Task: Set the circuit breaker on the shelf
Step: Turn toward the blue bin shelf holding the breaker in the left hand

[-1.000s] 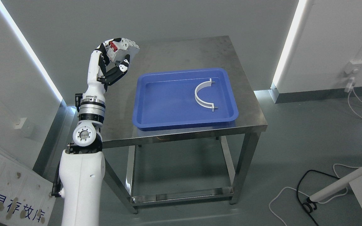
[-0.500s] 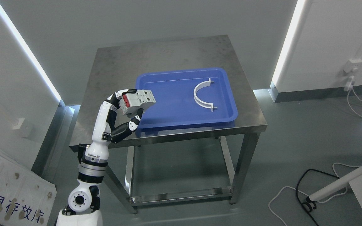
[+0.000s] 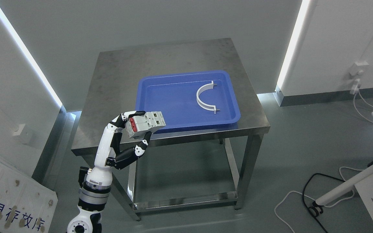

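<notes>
1. Left robot hand (image 3: 136, 131) is clamped around the circuit breaker (image 3: 145, 123), fingers (image 3: 134, 113) over the top, thumb underneath. Red face of the breaker points toward the wrist.
2. Breaker is held in the air at the front edge of the desk (image 3: 115, 77), just off the near-left corner of the blue tray (image 3: 147, 87). It touches neither, as far as I can judge from above.
3. Step in hand: carrying. Pick-up looks done; placing is not.
4. No shelf shows from where the camera looks. One lower surface visible is the frame rail under the desk, and I can't say that is the target.
5. Next move likely calls for a turn or travel toward the shelf with the grip kept firm and the breaker level.
6. White curved bracket (image 3: 204, 97) lies alone in the tray, well apart from the hand.
7. Room: open floor to the right of the desk. Desk edge and front-left leg sit close by the forearm; watch those on any swing. Cables (image 3: 306, 194) on the floor at right, well clear.
8. Right arm not seen.
</notes>
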